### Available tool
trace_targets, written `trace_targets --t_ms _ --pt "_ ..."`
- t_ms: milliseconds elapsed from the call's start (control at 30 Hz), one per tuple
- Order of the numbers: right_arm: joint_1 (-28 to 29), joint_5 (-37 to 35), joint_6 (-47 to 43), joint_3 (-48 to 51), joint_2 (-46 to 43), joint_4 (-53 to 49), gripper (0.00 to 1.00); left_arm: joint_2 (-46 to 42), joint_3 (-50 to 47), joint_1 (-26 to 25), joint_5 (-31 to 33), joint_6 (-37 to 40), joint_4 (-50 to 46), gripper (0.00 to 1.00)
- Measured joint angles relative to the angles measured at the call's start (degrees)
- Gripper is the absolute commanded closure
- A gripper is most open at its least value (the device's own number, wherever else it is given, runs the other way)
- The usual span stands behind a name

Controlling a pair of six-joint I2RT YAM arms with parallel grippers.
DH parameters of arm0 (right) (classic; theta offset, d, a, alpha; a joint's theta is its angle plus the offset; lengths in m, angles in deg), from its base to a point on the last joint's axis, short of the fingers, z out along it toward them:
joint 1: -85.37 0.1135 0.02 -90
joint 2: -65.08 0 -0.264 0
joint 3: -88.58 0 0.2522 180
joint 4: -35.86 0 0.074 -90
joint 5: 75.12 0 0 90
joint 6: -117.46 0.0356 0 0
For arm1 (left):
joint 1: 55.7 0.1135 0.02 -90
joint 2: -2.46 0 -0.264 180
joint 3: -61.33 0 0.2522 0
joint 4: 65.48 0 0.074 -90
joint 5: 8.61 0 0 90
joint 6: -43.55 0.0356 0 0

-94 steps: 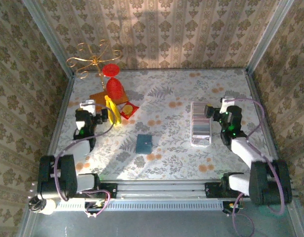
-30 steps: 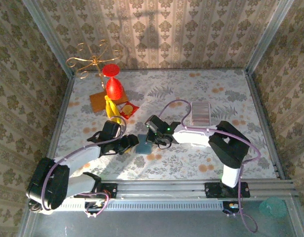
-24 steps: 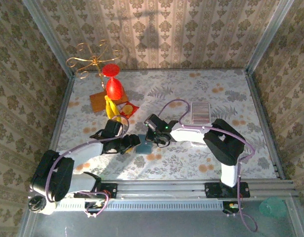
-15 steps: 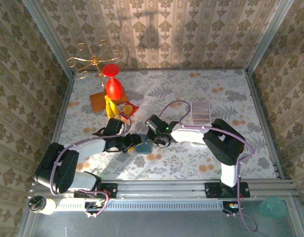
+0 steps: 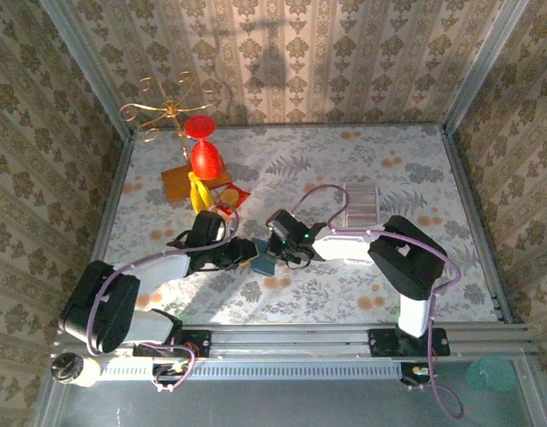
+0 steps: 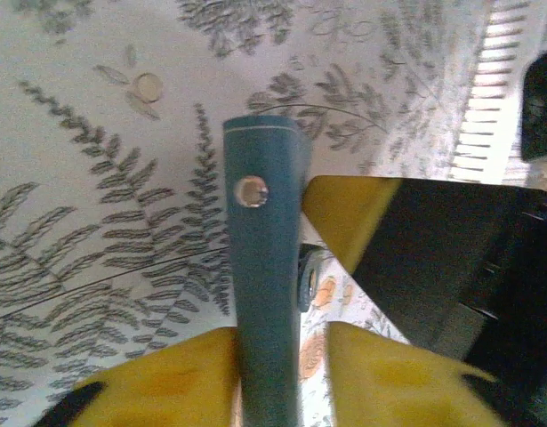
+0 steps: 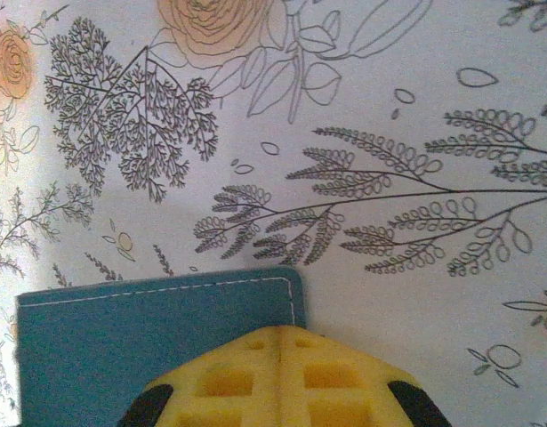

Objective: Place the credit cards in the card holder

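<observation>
The dark-teal card holder (image 5: pixel 263 261) lies mid-table on the floral cloth. In the left wrist view its flap (image 6: pixel 262 267), with a metal snap (image 6: pixel 249 190), stands up between my left gripper's (image 6: pixel 277 342) yellow fingers. The left finger touches the flap, and a strip of cloth shows between it and the right finger. My right gripper (image 7: pixel 282 342) is shut, its tips pressed together on the holder's (image 7: pixel 122 334) stitched corner. Seen from the top, the two grippers (image 5: pixel 242 256) (image 5: pixel 279 253) meet at the holder from either side. A pale ribbed row, likely the credit cards (image 5: pixel 362 201), lies behind the right arm.
At the back left stand a gold wire stand (image 5: pixel 162 110), a red goblet (image 5: pixel 203 151), a banana (image 5: pixel 200 191), a brown board (image 5: pixel 177 182) and a red-yellow packet (image 5: pixel 233 196). Patterned walls enclose the table on three sides.
Both arms swung in from the table's sides to the holder. Over the last second the left gripper closed in on its left edge, and the flap now stands raised.
</observation>
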Motion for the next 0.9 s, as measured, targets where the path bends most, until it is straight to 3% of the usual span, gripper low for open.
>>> trace_targets --t_ms 100,333,600,900 --pt "-0.13 0.02 0.15 1.86 -1.11 0.59 1.00 -1.86 -0.09 -0.79 0.04 -0.66 0.42 1.00" --pt "-0.24 -0.04 -1.46 3.63 -7.41 -2.58 0.90 -6.45 -0.04 -1.92 0.68 -0.94 -1.29 1.00" --pt "2.14 -0.20 -2.62 4.98 -21.14 -4.24 0.66 -16.00 4.02 -4.70 5.20 2.32 -9.77 1.00" --pt "4.96 -0.31 -2.86 4.98 -23.43 -6.12 0.64 -19.32 5.97 -7.13 7.48 3.28 -11.58 1.00"
